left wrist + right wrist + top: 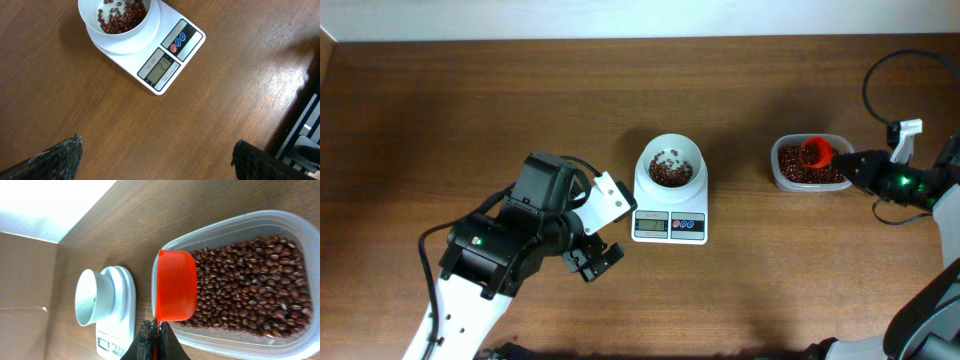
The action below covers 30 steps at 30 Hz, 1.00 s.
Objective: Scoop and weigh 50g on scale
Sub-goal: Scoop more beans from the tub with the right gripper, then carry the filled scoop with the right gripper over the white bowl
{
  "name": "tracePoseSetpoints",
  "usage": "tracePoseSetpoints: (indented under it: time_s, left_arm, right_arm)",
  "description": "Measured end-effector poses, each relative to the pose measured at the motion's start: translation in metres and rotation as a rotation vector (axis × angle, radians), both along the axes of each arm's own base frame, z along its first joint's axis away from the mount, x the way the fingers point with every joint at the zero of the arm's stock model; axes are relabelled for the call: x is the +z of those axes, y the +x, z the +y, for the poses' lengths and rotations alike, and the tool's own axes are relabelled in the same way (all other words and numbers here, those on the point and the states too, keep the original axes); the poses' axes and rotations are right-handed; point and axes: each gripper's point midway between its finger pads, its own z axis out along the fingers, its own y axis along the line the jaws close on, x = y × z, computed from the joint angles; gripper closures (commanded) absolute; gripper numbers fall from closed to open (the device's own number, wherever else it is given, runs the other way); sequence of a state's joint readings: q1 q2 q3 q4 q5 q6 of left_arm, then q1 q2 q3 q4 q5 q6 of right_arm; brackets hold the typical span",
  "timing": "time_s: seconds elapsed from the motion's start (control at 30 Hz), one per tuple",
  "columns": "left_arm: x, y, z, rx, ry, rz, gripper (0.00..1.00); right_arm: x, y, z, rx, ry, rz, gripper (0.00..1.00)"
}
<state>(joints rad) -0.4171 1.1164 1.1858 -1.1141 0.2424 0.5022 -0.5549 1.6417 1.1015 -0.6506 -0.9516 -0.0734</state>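
Overhead looks straight down; both closer wrist views also show the scale [669, 226].

A brown wood-grain counter [470, 100] fills almost the whole overhead view, its grain running side to side. Along its far edge stands a plain white wall [620, 15] — brightly lit, nearly washed out. The left wrist view shows a soft sheen on the wood.

1. You see the scale [669, 226] mid-surface [470, 100]; its bowl [669, 145] holds some beans [670, 173].
2. Your left hand [594, 260] hangs spread wide just left of the scale, not touching it.
3. Your right hand [852, 166] grips a red scoop [815, 152] over the tub [776, 170] of beans.
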Motion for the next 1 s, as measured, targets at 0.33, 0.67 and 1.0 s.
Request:
tracePoseSetpoints:
  time_s: [0.33,0.67,1.0]
  left_arm:
    - [0.000,0.000,0.000,0.000,0.000,0.000,0.01]
    - [0.000,0.000,0.000,0.000,0.000,0.000,0.01]
    - [0.000,0.000,0.000,0.000,0.000,0.000,0.01]
  right_arm:
    - [0.028,0.000,0.020,0.069,0.164,-0.091,0.96]
    - [0.037,0.000,0.045,0.128,0.240,-0.091,0.96]
    - [0.048,0.011,0.139,0.378,0.243,-0.138,0.96]
